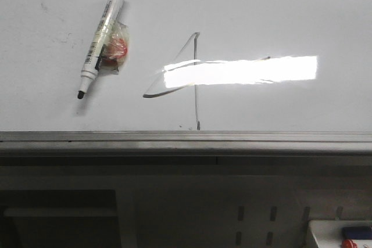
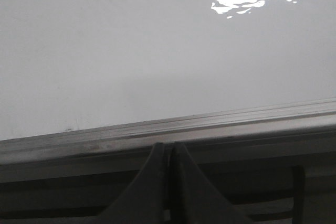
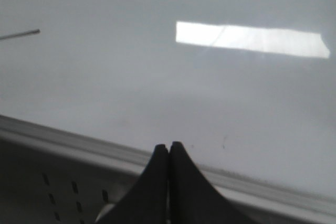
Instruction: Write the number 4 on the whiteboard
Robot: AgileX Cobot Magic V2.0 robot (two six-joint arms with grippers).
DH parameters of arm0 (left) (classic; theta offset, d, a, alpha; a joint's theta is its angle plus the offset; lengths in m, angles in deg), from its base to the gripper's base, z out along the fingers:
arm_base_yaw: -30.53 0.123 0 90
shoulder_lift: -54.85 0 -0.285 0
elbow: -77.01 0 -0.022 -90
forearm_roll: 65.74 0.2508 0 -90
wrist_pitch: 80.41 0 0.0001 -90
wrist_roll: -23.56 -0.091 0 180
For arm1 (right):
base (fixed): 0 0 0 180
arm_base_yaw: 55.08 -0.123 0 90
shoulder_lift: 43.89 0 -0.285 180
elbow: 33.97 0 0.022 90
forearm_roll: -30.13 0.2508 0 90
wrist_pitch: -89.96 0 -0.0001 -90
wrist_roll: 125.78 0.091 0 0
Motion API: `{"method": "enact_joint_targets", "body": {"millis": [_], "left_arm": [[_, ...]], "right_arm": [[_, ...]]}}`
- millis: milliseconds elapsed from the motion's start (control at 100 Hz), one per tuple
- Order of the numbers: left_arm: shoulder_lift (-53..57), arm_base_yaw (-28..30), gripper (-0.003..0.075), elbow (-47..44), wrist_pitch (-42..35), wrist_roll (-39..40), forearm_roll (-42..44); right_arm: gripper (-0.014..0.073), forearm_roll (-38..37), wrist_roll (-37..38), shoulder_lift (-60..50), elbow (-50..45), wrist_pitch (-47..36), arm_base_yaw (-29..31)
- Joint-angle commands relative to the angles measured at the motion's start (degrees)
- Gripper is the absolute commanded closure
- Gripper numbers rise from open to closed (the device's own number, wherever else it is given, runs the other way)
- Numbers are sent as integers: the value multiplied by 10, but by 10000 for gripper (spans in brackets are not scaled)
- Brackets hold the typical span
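Note:
The whiteboard [image 1: 279, 10] fills the front view, with its grey metal rim along the near edge. The number 4 [image 1: 196, 94] is drawn on it in thin dark lines, partly washed out by a bright glare. A white marker with a black cap [image 1: 102, 36] lies on the board at the left, tip toward the near edge. Neither gripper shows in the front view. My left gripper [image 2: 167, 146] is shut and empty at the board's rim [image 2: 173, 127]. My right gripper [image 3: 168, 145] is shut and empty over the rim [image 3: 68, 142]; a line end [image 3: 23, 34] shows far off.
A crumpled clear wrapper with something red [image 1: 115, 47] lies under the marker. A grey perforated panel [image 1: 256, 219] sits below the board's rim. A white tray with red and blue items [image 1: 346, 237] stands at the lower right corner.

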Motion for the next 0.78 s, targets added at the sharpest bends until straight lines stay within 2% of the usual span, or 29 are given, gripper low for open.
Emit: {"method": "enact_joint_targets", "body": {"millis": [0, 70, 200, 770], "left_arm": [[14, 2, 741, -20, -26, 5, 0], [14, 2, 741, -20, -26, 5, 0], [14, 2, 741, -20, -24, 5, -4], [14, 2, 741, -20, -24, 5, -4]], "right_arm": [[659, -12, 6, -47, -13, 52, 20], [659, -20, 6, -92, -13, 106, 32], [659, -51, 6, -85, -13, 99, 37], [659, -51, 6, -89, -13, 97, 37]]}}
